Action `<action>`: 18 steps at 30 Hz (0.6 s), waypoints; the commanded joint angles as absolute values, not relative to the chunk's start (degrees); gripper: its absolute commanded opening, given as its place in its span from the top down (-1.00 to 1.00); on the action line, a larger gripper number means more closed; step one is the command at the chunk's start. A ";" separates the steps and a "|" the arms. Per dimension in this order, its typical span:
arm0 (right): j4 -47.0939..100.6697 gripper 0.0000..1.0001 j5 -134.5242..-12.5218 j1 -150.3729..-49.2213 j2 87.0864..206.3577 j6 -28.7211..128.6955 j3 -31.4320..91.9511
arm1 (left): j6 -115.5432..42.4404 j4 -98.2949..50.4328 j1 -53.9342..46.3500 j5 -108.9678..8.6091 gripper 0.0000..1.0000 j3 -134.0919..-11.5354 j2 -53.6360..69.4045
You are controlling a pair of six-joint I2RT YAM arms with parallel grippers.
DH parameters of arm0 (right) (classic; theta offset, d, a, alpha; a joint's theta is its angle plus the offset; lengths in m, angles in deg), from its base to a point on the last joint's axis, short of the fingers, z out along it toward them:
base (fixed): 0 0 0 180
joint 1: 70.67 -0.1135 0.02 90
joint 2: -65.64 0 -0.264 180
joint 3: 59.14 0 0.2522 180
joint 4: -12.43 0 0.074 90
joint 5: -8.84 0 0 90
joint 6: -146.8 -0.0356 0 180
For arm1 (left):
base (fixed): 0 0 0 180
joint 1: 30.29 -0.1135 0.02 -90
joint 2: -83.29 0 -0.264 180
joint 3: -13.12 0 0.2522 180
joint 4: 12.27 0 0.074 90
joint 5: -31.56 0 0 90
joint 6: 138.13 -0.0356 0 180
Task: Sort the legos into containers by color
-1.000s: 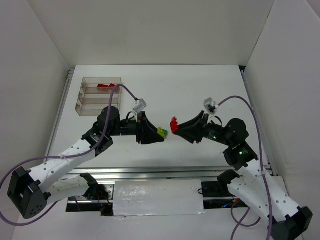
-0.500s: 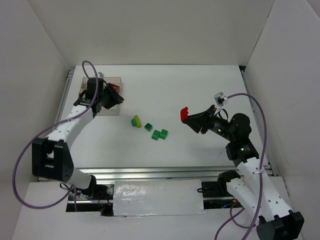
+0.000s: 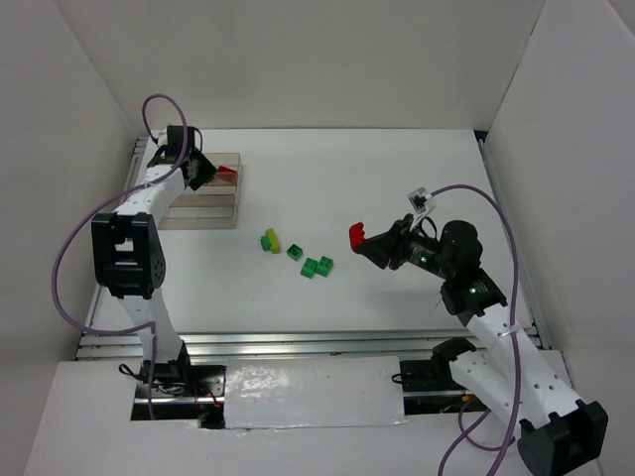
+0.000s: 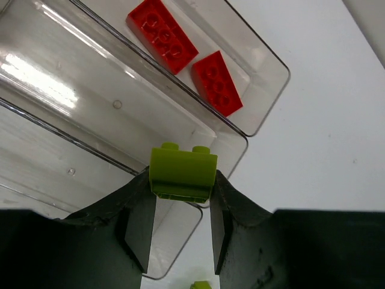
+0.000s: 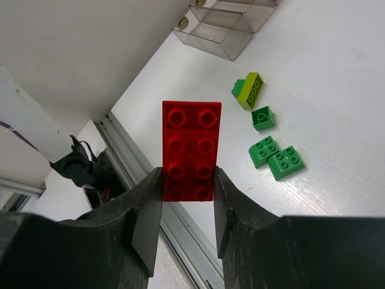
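1. Yellow-green lego (image 4: 182, 173) is pinched between the fingers of the left tool (image 4: 180, 208), which hide its lower edge.
2. It hangs over the end of the middle compartment of the containers (image 4: 240, 141). I cannot tell if it touches. The frame cuts off the tray's far end.
3. Two red legos (image 4: 162, 35) lie in the outermost compartment.
4. The right tool (image 5: 187, 201) clamps a long red lego (image 5: 191, 150) above the tabletop (image 5: 337, 90). Its base is hidden.
5. Loose green legos (image 5: 264, 150) lie below, well apart from the tray.
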State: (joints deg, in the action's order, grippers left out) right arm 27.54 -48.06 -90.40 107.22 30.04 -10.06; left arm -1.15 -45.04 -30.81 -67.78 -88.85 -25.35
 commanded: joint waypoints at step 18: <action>33.13 1.00 -66.53 -103.00 127.93 32.30 6.37 | 0.73 -44.32 -33.81 -67.76 -0.99 -89.94 -22.46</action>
State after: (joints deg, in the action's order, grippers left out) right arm 32.94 -56.98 -99.75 122.26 32.31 -0.91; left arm -0.91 -45.78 -33.54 -68.90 -90.38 -30.14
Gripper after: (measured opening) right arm 0.413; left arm 0.994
